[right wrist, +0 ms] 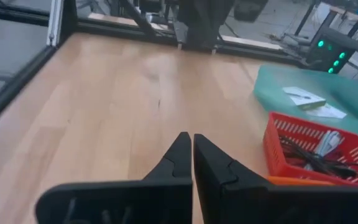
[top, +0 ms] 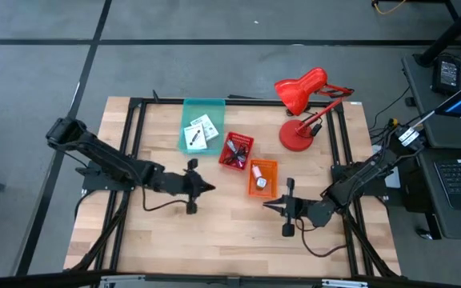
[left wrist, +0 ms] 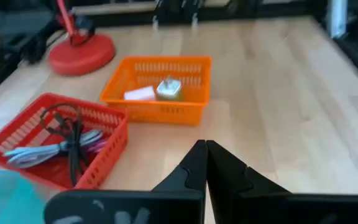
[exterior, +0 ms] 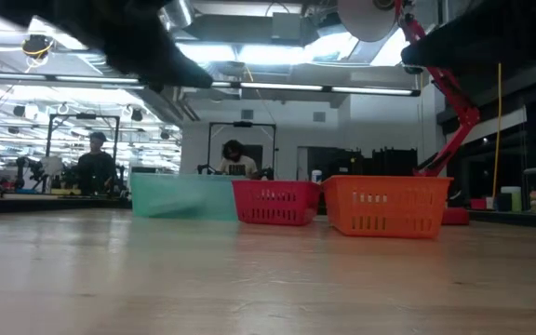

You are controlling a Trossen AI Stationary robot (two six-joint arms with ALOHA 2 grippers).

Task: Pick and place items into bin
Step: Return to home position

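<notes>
Both arms are held well above the counter, reaching toward its middle. The left gripper is poised left of the orange basket, and the right gripper just in front of it. The jaws of each are clenched on nothing. Two white cards are seen in the teal bin, a black cable in the red basket, and a green adapter in the orange one. A red desk lamp is stood at the far right. Bare wood is shown across the near half.
</notes>
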